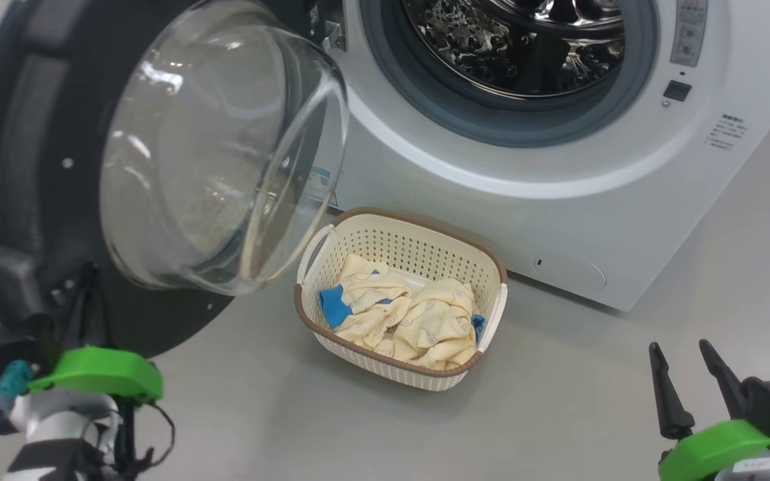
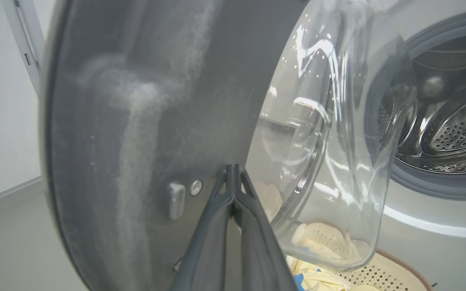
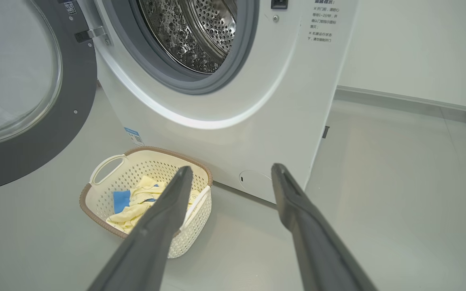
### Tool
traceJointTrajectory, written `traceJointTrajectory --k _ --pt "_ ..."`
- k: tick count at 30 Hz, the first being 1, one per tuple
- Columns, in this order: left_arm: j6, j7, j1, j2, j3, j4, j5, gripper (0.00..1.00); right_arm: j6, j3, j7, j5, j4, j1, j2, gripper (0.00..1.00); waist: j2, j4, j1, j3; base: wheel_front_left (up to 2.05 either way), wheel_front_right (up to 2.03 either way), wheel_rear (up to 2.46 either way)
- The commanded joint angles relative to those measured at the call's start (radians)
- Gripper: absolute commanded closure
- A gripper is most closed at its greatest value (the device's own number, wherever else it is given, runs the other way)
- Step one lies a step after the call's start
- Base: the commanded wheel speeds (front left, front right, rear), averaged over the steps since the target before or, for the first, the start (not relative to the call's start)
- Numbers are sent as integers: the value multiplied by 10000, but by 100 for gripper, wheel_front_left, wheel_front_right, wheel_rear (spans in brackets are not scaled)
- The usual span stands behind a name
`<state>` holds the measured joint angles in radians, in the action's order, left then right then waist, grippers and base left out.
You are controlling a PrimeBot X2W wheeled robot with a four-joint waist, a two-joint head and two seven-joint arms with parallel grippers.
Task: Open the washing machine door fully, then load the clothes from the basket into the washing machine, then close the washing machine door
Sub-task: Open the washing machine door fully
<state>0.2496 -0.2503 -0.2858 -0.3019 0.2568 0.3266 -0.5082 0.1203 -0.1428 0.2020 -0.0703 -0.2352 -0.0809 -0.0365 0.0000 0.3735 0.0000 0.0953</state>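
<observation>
On step one, most likely: pushing the door [image 1: 24,200] fully open. Swung well out from the washer [image 1: 559,220], standing at left with glass bowl bulging inward and drum [image 1: 525,47] laid bare. Hard to say whether at full swing yet. Just below and right of the bowl, on the floor close to the washer front: the basket [image 1: 392,247], with clothes [image 1: 418,317] heaped inside and none seen in the drum. Up against the door's dark inner face, touching or nearly so, beside a small stud: the left gripper [image 2: 233,171], jaws shut tight on nothing. Low at right, well apart from the basket: the right gripper [image 1: 680,347], jaws spread wide, empty. Next, probably: nudge the door to its stop, draw the left arm clear, then reach down into the basket with the open right jaws and pinch a fold of cloth.
</observation>
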Motion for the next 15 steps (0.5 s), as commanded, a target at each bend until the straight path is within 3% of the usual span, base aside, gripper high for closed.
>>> traceJointTrajectory --k 1,7,15 --pt "1146 -84 -620 -482 -617 -163 -44 100 104 173 94 -38 252 421 -137 0 0 -83 0 75 0 0 0" --pt "1125 -101 -1177 -785 -1268 751 -219 100 104 119 117 -16 215 521 -137 0 0 -328 0 293 0 0 0" --pt "755 -111 -2208 -1274 -1783 2278 -228 100 104 129 116 33 300 730 -137 0 0 -567 0 688 0 0 0"
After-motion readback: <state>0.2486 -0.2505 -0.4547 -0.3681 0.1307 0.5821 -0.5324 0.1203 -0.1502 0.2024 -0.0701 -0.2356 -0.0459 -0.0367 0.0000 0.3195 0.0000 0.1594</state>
